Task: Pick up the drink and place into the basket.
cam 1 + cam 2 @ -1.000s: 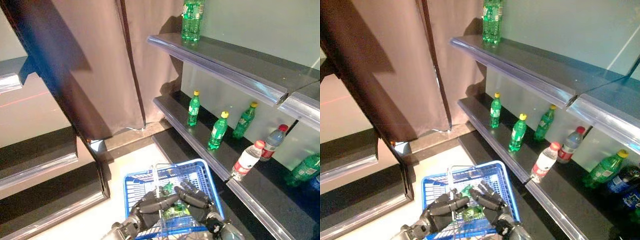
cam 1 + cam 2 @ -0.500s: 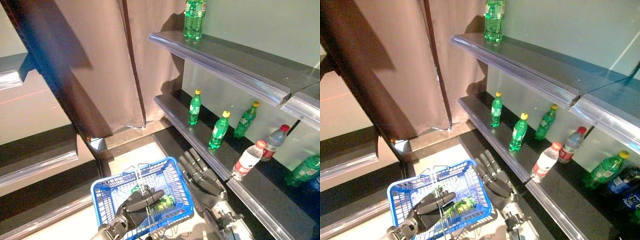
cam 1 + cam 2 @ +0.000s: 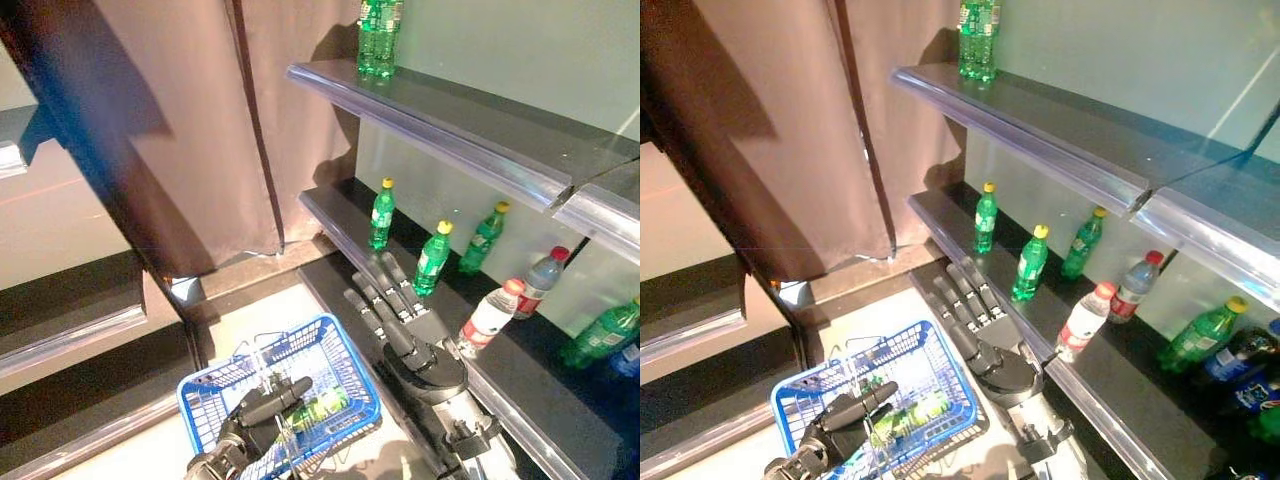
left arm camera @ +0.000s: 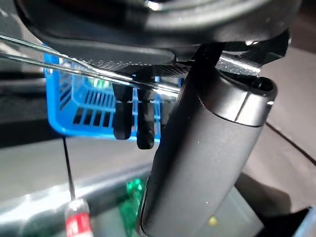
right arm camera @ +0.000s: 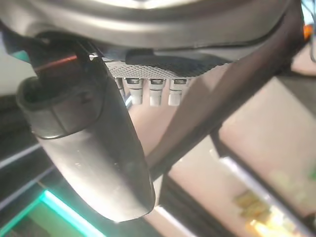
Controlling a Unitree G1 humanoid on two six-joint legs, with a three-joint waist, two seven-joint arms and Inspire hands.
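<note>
On the floor: blue plastic wire-handled basket (image 3: 345, 375), green drink bottle (image 3: 322, 406) laid inside
Left hand (image 3: 262, 408): curled round basket's handle
Right hand (image 3: 400, 322): fingers held straight, nothing gripped

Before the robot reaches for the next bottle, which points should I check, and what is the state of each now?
1. Left hand curled on the wire handle of the blue basket: ok.
2. Green bottle lying inside the basket: ok.
3. Right hand open, fingers straight, holding nothing: ok.
4. Nearest shelf bottle upright and apart from the right hand: ok.
5. Basket hanging level: not ok, it tilts.
6. Room in the basket for more: cannot tell.
</note>
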